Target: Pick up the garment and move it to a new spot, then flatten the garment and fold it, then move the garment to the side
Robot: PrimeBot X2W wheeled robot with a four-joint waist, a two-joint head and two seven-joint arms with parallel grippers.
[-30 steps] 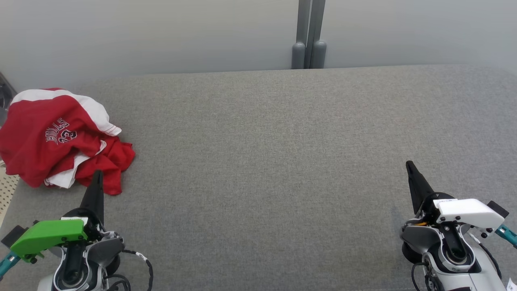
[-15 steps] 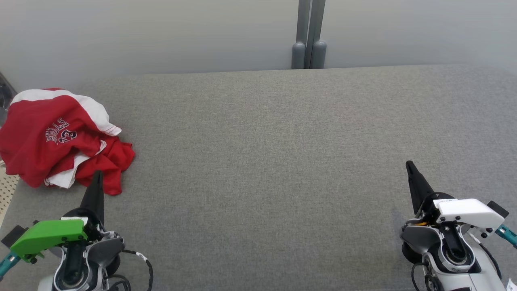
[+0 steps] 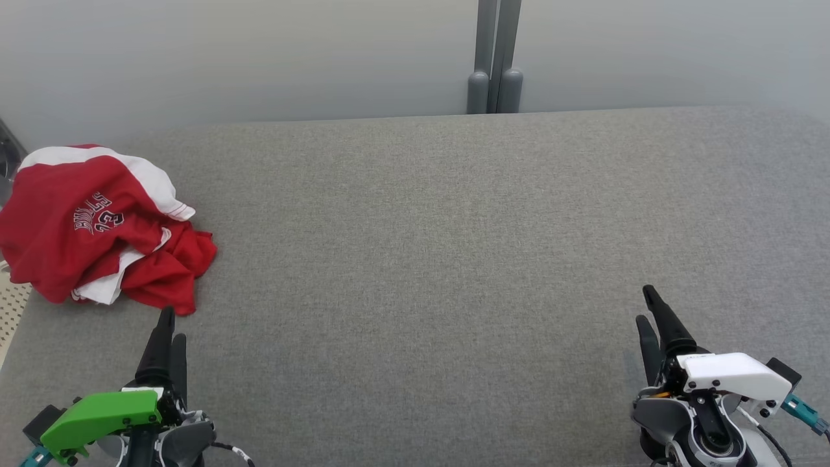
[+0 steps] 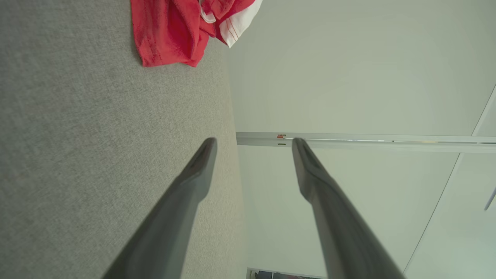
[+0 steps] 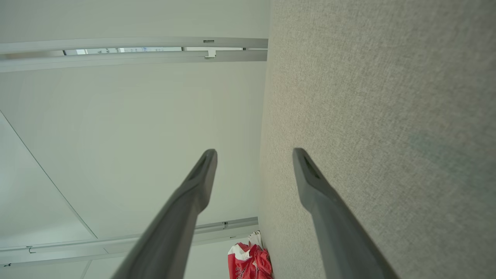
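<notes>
Just beyond the tips of the left end effector [image 3: 172,327] in the head view, the crumpled red garment [image 3: 97,227] lies on the grey tabletop [image 3: 421,259], well apart from the right end effector [image 3: 645,306]; the left wrist view shows its fingers [image 4: 193,174] spread and empty, the right wrist view likewise.

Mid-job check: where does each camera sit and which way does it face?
Head view: on the head, facing forward and down at the grey table; crumpled garment far left, left end effector and right end effector at the bottom corners.
Left wrist view: on the left wrist, looking along its open fingers over the table; garment at top.
Right wrist view: on the right wrist, along its open fingers; garment small at bottom.
Shared: all three show the garment and table.
</notes>
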